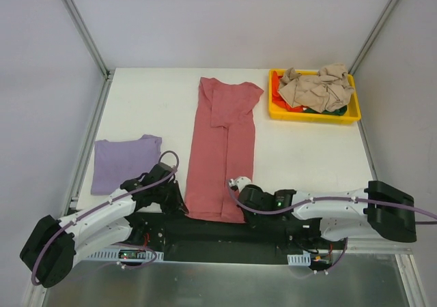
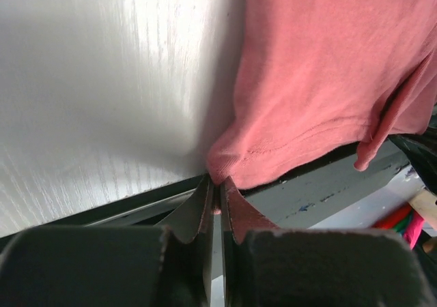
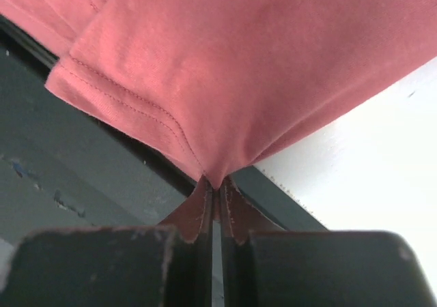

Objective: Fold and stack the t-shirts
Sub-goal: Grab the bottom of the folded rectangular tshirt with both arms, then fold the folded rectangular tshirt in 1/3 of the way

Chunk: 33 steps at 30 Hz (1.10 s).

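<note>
Two hem corners of the soft, limp pink t-shirt (image 1: 222, 150) sit clamped in the left tool (image 2: 217, 196) and right tool (image 3: 217, 189).

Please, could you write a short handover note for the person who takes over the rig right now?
Grippers: the left gripper is shut on the near left corner of the red-pink t-shirt; the right gripper is shut on its near right corner.
Where: the red-pink t-shirt lies as a long strip down the middle of the table. The lavender t-shirt lies on the left. The beige t-shirt, red t-shirt and dark green t-shirt are crumpled in the yellow tray, far right.
Done: lavender looks folded; red-pink folded lengthwise.
Left: fold red-pink crosswise, stack it, then do the three in the tray.
</note>
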### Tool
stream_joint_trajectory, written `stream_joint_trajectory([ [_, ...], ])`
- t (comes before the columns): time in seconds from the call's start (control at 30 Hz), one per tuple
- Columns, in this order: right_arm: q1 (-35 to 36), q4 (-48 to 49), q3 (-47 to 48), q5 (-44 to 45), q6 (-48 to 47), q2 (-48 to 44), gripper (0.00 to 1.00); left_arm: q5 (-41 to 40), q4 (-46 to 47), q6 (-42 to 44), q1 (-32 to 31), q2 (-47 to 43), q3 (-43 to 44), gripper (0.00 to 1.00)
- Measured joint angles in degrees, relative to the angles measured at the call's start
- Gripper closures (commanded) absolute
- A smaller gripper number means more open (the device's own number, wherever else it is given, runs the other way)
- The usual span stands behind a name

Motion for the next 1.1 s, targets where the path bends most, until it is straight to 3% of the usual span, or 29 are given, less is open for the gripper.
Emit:
stream_joint_trajectory([
  [0.3, 0.55, 2.1, -4.07, -2.91, 3.76, -8.37, 0.99, 3.41, -1.95, -2.38, 0.0, -8.11, -2.14, 1.0],
  [0.5, -1.14, -1.2, -1.46, -1.88, 3.23, -12.55, 0.99, 1.7, -2.86, -2.36, 0.0, -6.8, 3.78, 1.0],
  [0.8, -13.68, -4.24, 9.42, -1.4, -5.22, -10.75, 0.99, -4.0, -2.71, 2.62, 1.53, 10.43, 23.63, 1.0],
  [1.1, -27.45, -4.46, 19.04, 0.57, -13.29, -0.48, 0.99, -9.33, -2.67, 7.3, 8.22, 24.33, 36.02, 1.0],
])
